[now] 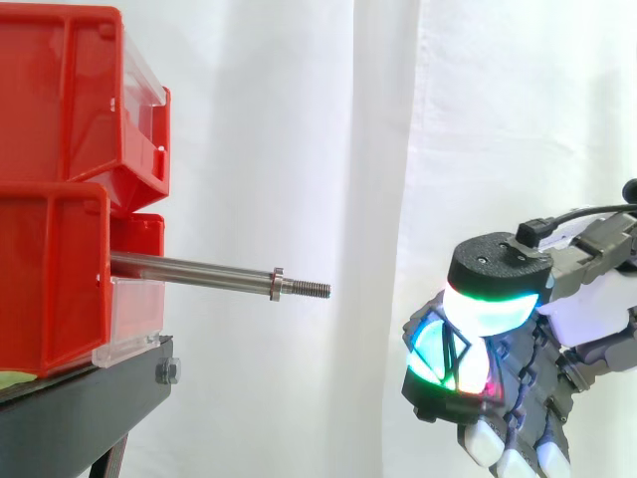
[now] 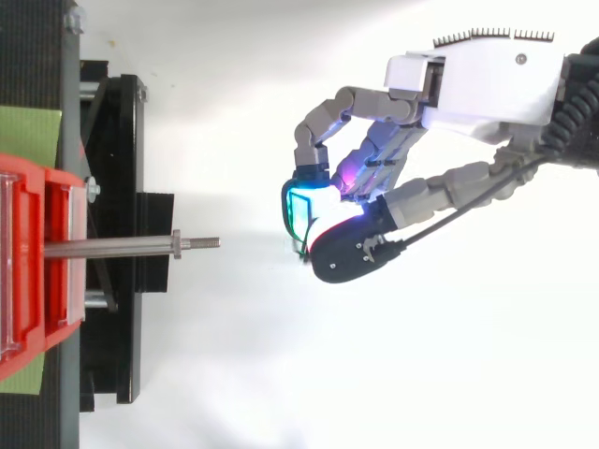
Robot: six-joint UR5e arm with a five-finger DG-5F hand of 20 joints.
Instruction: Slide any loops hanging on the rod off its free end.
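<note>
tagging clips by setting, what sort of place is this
Probably a robotics lab test rig: a white curtain backdrop, red bins stacked on a black stand with a metal rod sticking out, and a robot hand near its free end.

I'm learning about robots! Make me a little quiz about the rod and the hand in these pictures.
1. True or false: the hand is touching the rod.
2. What does the rod stick out of? A: a red bin. B: the white curtain. C: the black stand.
3. Fill in the blank: in the side view, the rod's free end points toward the view's ____ edge, where the hand is.

Key: 1 false, there is open space between them. 2 A. 3 right.
</note>
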